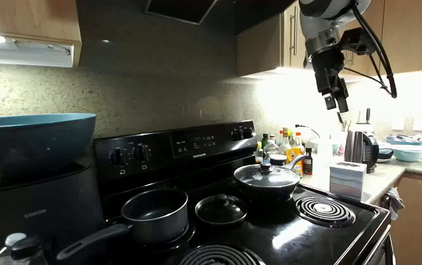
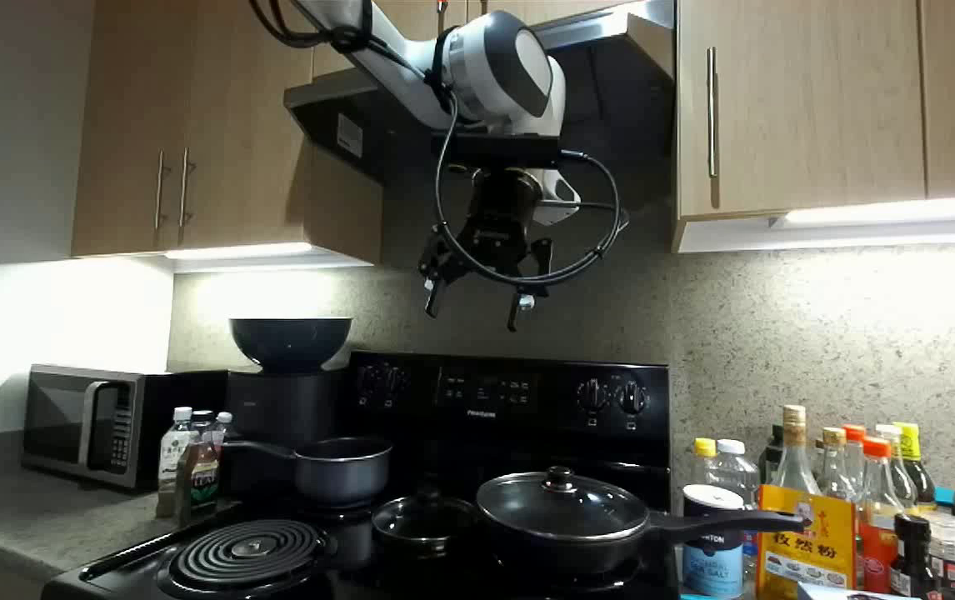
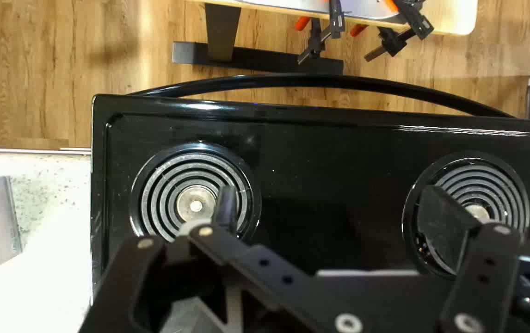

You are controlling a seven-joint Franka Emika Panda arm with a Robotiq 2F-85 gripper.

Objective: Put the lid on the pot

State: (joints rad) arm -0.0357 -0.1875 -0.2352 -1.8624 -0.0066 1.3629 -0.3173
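Note:
The pot [image 1: 161, 229], a dark grey saucepan, stands uncovered on a rear burner, its long handle pointing away from the pan beside it. Between them the lid [image 1: 211, 215], round and glassy with a thin rim, lies on the stovetop with its black knob up. In an exterior view the lid [image 2: 411, 529] sits just right of the pot [image 2: 342, 481]. High above the stove hangs my gripper [image 2: 472, 318], well apart from both. Its fingers are spread wide with nothing between them in the wrist view, where pot and lid are out of sight.
A wider pan [image 1: 266, 184] with its own glass lid sits right by the small lid. Bottles [image 2: 827, 467] crowd the counter past it. A big blue bowl [image 1: 38, 143] rests on a black appliance. Above the stove is the range hood [image 2: 611, 75]. Coil burners [image 3: 195, 203] lie below.

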